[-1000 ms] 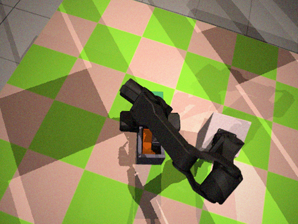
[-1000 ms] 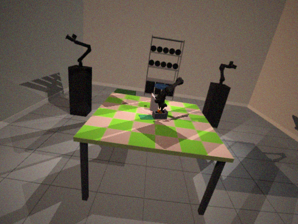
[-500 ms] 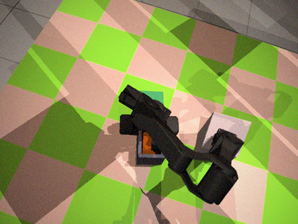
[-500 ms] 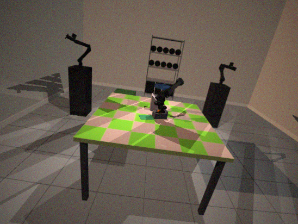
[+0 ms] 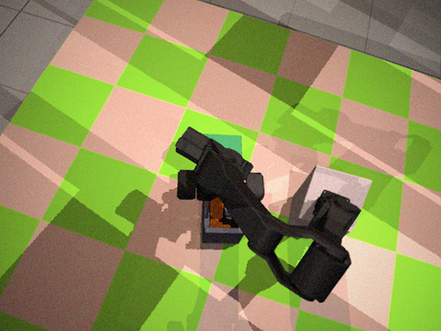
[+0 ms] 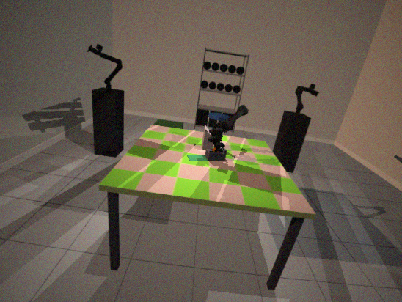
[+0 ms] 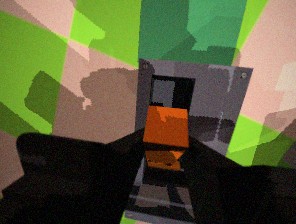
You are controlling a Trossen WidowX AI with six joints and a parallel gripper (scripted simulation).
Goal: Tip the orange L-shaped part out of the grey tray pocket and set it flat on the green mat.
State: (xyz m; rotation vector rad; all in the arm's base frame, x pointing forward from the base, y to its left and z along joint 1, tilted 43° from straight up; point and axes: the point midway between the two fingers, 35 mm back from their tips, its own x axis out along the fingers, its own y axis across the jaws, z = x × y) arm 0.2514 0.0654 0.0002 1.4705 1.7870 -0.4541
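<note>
- A table (image 6: 205, 183) topped with green and pink checks stands on a grey tiled floor, in a room with plain beige walls.
- Behind the table is a shelf rack (image 6: 221, 86) carrying two rows of dark balls; two dark pedestals (image 6: 107, 121) flank the table, each with a small arm on top.
- The grey tray (image 7: 215, 100) sits near the middle of the table, and the green mat (image 7: 192, 30) lies just beyond its far edge, touching or nearly touching it.
- The orange L-shaped part (image 7: 166, 126) is in the tray's pocket but no longer flush: its far end is tipped up, and the dark pocket floor shows at the far end.
- In the top view only a sliver of the part shows under the arm's wrist, inside the tray rim.
- The gripper (image 7: 165, 160) is low over the tray, with one dark finger on each side of the raised orange end.
- The jaws are partly closed and narrow; the fingers sit right against the part's sides, and they appear clamped on it.
- The arm reaches from its base (image 5: 320, 271), beside a pale square plate (image 5: 357, 185), diagonally across to the tray.
</note>
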